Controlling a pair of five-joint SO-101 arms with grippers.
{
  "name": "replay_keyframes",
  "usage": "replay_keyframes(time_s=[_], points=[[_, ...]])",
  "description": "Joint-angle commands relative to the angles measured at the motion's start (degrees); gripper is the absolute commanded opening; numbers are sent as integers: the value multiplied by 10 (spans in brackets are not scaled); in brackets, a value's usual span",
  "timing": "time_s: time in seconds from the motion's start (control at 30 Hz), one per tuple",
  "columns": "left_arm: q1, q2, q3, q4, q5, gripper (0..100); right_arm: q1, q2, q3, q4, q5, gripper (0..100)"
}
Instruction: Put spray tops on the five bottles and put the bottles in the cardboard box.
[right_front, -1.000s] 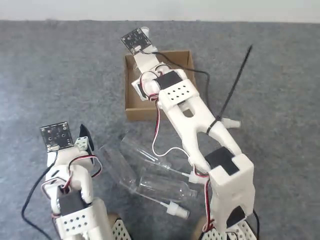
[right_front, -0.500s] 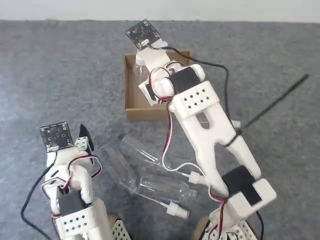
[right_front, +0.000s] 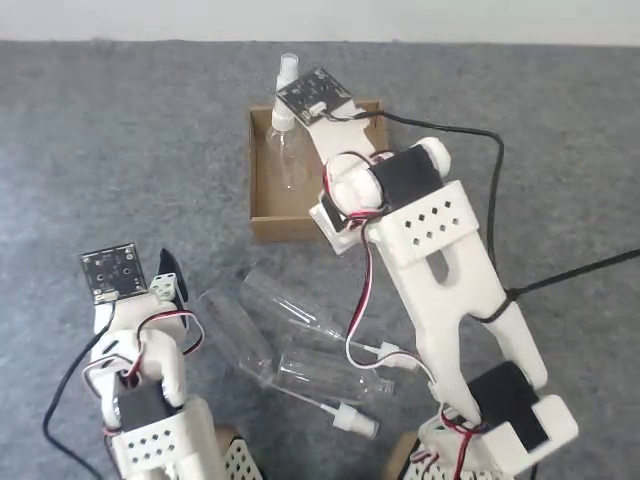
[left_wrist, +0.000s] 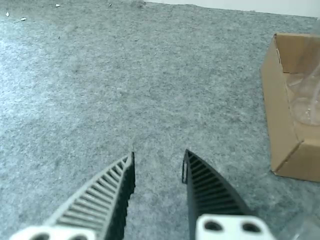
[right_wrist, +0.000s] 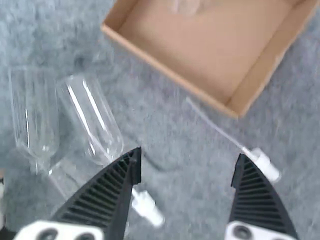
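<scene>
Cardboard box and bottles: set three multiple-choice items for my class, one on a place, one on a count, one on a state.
1. Where is the bottle with a spray top?
A. in the cardboard box
B. in the left arm's jaws
C. beside the left arm's base

2. How many clear bottles lie on the carpet outside the box?
A. one
B. three
C. five

3. How do the jaws of the right arm stand?
A. shut on a bottle
B. open, holding nothing
C. shut on a spray top

Answers:
1 A, the high view shows its body within the box walls.
2 B, three lie on the carpet between the arms.
3 B, the right wrist view shows a wide gap between them with nothing gripped.
</scene>
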Motion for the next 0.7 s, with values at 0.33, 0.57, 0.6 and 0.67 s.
replay_keyframes(time_s=[0.33, 0.57, 0.6, 0.67], points=[[-4, -8, -6, -18, -5, 149, -16, -109, 62, 39, -6, 255], [-4, -8, -6, -18, -5, 149, -108, -151, 178, -36, -7, 254], [-4, -8, -6, -18, -5, 149, -119, -152, 195, -53, -7, 254], [-4, -8, -6, -18, -5, 149, -138, -153, 229, -86, -7, 254]])
